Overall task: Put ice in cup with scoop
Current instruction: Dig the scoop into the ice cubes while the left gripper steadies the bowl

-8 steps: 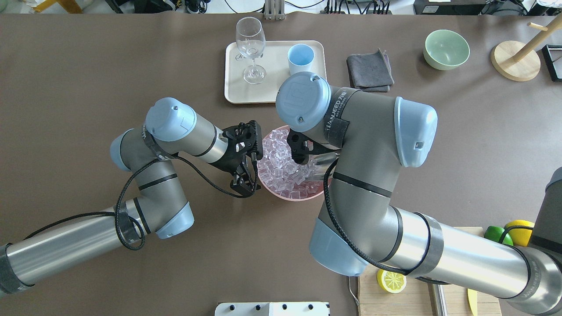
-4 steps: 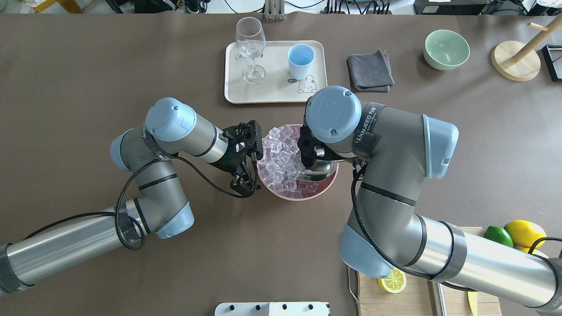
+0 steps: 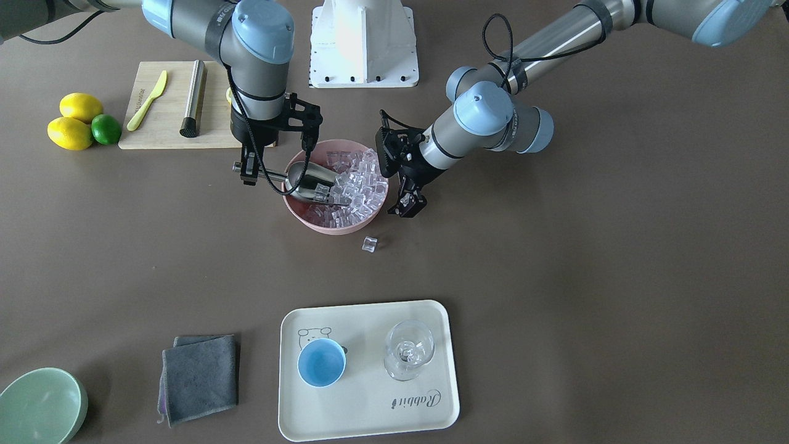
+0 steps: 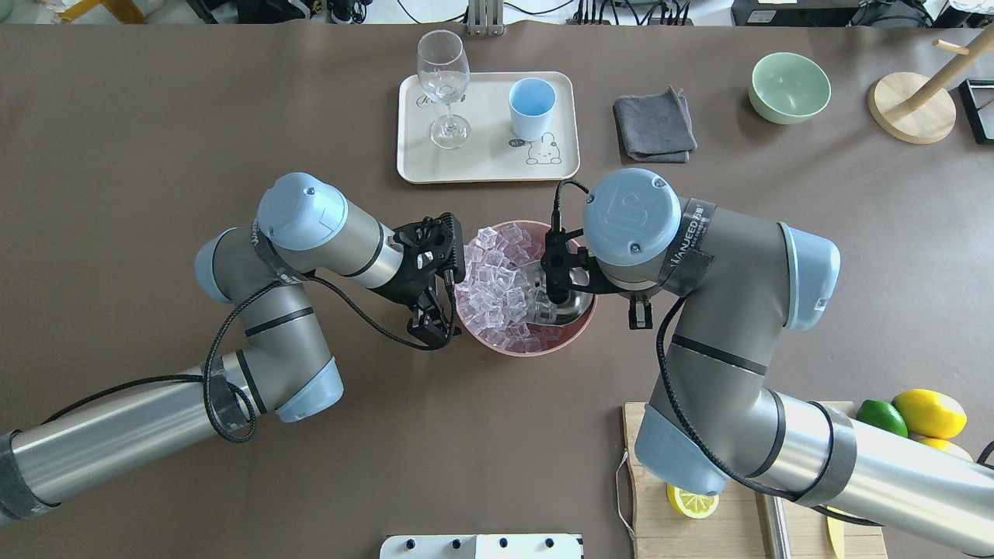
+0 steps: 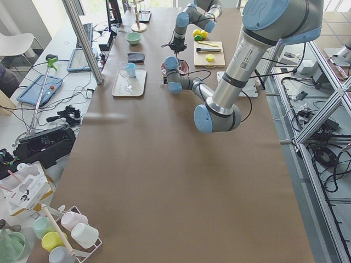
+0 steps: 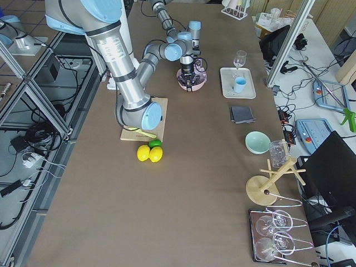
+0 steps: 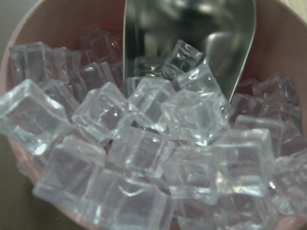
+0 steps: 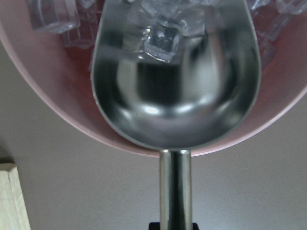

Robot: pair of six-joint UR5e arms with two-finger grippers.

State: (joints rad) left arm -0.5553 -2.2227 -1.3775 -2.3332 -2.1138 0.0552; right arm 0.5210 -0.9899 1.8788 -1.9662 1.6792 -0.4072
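Front view alone shows me a loose cube [image 3: 369, 244] beside the bowl [image 3: 333, 229]. My right gripper [image 3: 248, 172] clamps the scoop [image 3: 306, 180], trough in the ice [image 3: 356, 177]; left gripper [image 3: 407, 206] spread, empty, at the rim. The cup [image 3: 321, 362] sits on the tray [image 3: 370, 419], well apart from the bowl.

Ice [image 3: 354, 179] was clear and glassy, its bowl [image 3: 333, 229] pink, scoop [image 3: 306, 179] mirror-bright steel. Cup [image 3: 321, 362] was light blue; tray [image 3: 333, 413] cream, printed with a cartoon animal and script lettering.
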